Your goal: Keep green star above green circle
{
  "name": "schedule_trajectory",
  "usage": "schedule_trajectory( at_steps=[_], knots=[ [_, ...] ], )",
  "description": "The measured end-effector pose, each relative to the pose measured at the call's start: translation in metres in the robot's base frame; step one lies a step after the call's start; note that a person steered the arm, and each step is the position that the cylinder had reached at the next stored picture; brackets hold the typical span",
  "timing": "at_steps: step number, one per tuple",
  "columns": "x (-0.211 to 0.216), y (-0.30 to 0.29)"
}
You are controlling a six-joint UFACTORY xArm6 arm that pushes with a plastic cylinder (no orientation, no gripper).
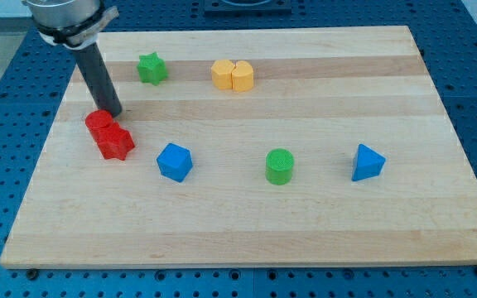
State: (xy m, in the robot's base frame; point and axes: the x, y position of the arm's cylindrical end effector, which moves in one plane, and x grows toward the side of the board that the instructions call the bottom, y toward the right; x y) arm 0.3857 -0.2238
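Observation:
The green star (151,68) lies near the view's top left of the wooden board (305,223). The green circle (279,165) stands lower, right of the middle. The star is above and well to the left of the circle. My tip (113,112) rests on the board at the view's left, below and left of the green star. It touches or nearly touches the top of the red circle (99,122). It is far from the green circle.
A red star (115,141) sits against the red circle's lower right. A blue cube (174,161) lies right of them. Two yellow blocks (232,74) sit together at the top middle. A blue triangle (367,162) lies at the right.

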Motion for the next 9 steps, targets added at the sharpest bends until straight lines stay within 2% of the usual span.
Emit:
schedule_trajectory(
  at_steps=[1,2,4,6,7,9],
  knots=[
    [-0.001,-0.05],
    [-0.022,-0.081],
    [-0.157,-0.056],
    [-0.167,0.031],
    [-0.165,0.041],
    [-0.099,0.063]
  ],
)
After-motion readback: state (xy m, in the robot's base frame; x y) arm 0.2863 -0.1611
